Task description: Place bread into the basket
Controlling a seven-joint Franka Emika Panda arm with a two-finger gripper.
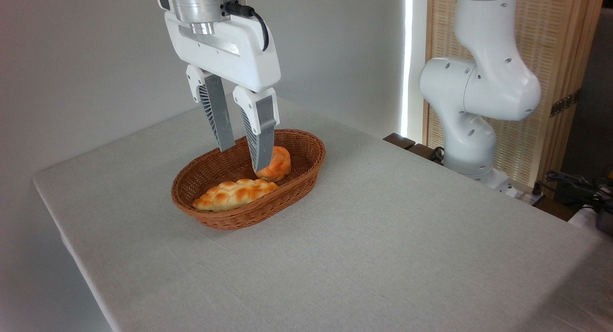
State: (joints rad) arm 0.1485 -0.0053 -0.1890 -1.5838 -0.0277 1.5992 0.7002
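At the near side of the table (383, 255), bare grey cloth runs out to the edge with nothing on it to block my way. Farther in sits the oval wicker basket (215, 217), and along its front lies a long, pale braided loaf (234, 194). Behind that loaf, toward the right end of the basket, rests the bread (277, 165), a small glossy orange bun, lying inside the rim and clear of the far wall. My gripper (242, 154) hangs straight down over the basket, its fingers spread apart with open air between them; the right finger stands just in front of the bun and hides part of it, and I cannot tell whether it touches, but nothing is clasped between the two. By my reading the job is as good as done: the bun is in the basket and released, and what remains is only to lift clear, minding the basket wall and the loaf below. Beyond the table stand my own white base (471, 145), a slatted wooden screen (541, 131) and a tangle of cables (574, 186) at far right.
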